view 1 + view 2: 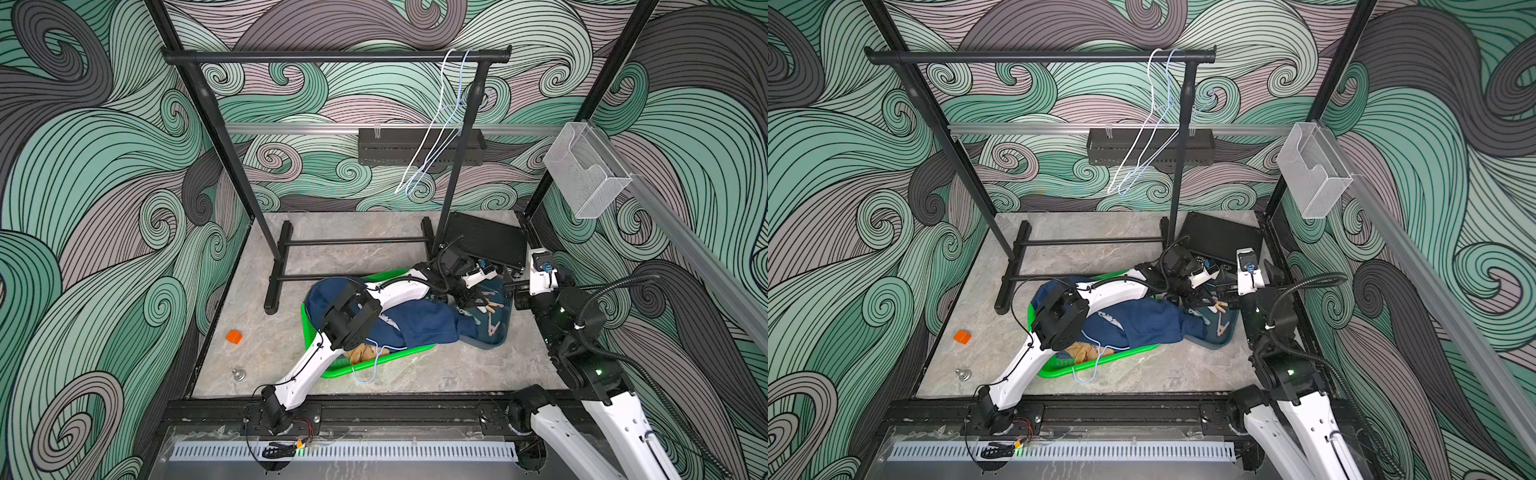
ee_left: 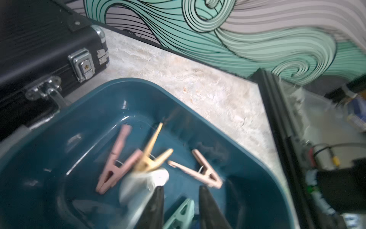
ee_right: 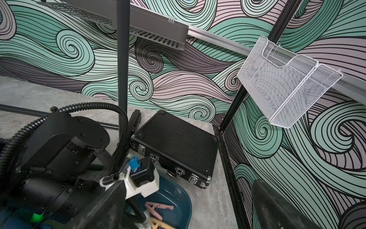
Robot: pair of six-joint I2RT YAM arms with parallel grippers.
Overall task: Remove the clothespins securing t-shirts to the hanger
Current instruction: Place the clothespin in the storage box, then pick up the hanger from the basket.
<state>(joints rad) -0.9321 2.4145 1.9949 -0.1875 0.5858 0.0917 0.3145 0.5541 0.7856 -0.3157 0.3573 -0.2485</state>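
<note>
Perhaps five clothespins [image 2: 113,164], three hangers [image 1: 417,168], two t-shirts [image 1: 415,324].

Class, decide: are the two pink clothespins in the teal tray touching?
Apart: the left wrist view shows one pink clothespin, the other pink clothespin, and a yellow clothespin between.

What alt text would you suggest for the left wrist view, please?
A dark teal plastic tub holds pastel plastic clothespins: pink, tan, white and mint. The left gripper hovers above them, its black jaws parted and empty. A black hard case with chrome latches sits beside the tub.
</note>
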